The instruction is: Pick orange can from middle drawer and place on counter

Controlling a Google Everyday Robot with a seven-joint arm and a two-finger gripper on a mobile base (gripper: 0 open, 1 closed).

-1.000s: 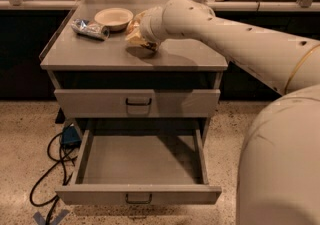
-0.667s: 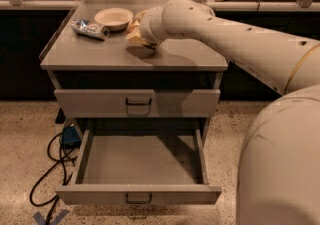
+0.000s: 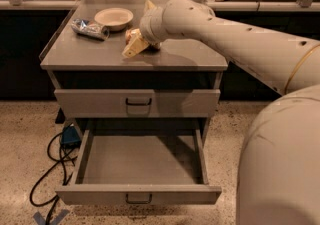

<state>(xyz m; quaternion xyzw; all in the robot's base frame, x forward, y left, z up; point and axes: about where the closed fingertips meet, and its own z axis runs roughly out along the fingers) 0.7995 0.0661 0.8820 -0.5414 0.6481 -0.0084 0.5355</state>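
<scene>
The orange can (image 3: 131, 34) stands on the counter (image 3: 100, 55), just right of the bowl, mostly hidden by my gripper. My gripper (image 3: 138, 29) is at the counter's middle, reaching in from the right. Its pale fingers (image 3: 134, 48) are spread on either side of the can, one low at the front left and one up at the back. The middle drawer (image 3: 139, 160) is pulled fully out below, with its flat grey floor bare.
A pale bowl (image 3: 113, 18) and a silver-blue cylinder (image 3: 89, 28) lie on the counter's back left. The drawer above (image 3: 137, 103) is shut. A blue box (image 3: 70, 136) with black cables lies on the floor at the left. A ledge with glass panels runs behind.
The fingers have spread apart around the can, which now rests on the counter. The arm has barely moved.
</scene>
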